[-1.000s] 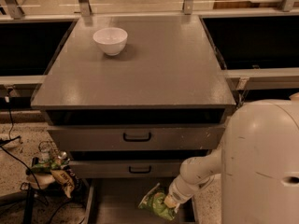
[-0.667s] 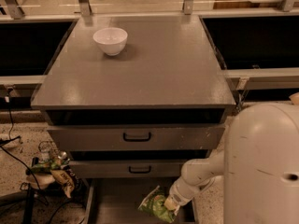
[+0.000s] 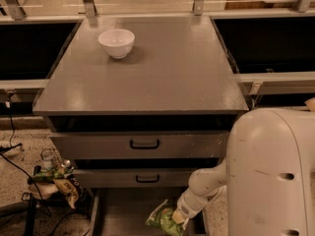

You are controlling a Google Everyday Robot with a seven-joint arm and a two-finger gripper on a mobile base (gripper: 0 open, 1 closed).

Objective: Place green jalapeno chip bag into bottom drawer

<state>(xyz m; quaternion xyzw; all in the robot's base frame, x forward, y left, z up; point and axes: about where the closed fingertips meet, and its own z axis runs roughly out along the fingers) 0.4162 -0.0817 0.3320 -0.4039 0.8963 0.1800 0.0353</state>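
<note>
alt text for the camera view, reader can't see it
The robot's gripper is at a green chip bag in the open bottom drawer of a grey cabinet. A white bowl sits on the cabinet top, and crumpled wrappers lie on the floor beside it.

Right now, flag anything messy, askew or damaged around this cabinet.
Crumpled wrappers lie tangled among cables on the floor left of the cabinet, looking like litter. The bag is at the pincer, low over the open drawer's right side; whether it rests there I cannot tell. Nothing looks spilled or broken.
</note>
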